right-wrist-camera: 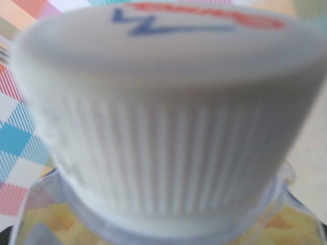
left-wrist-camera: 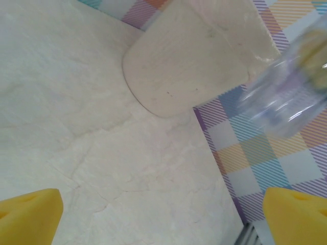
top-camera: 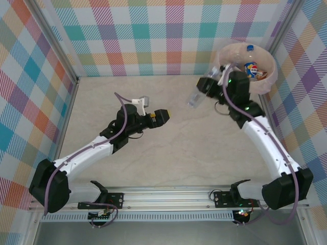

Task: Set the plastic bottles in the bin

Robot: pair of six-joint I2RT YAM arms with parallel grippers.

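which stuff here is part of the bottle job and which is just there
Part of the job:
- clear bottle, held by the right gripper
- bottles already in the bin
- left gripper, open

Just there:
- plaid walls
- metal rail

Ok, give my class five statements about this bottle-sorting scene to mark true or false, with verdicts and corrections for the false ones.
1. The left gripper is open and holds nothing. True.
2. The bin stands in the far left corner. False: it stands in the far right corner.
3. The right gripper holds a clear bottle outside the bin. True.
4. The bin is empty. False: bottles lie inside, among them a blue-capped bottle.
5. The cap in the right wrist view is red. False: it is white and ribbed.
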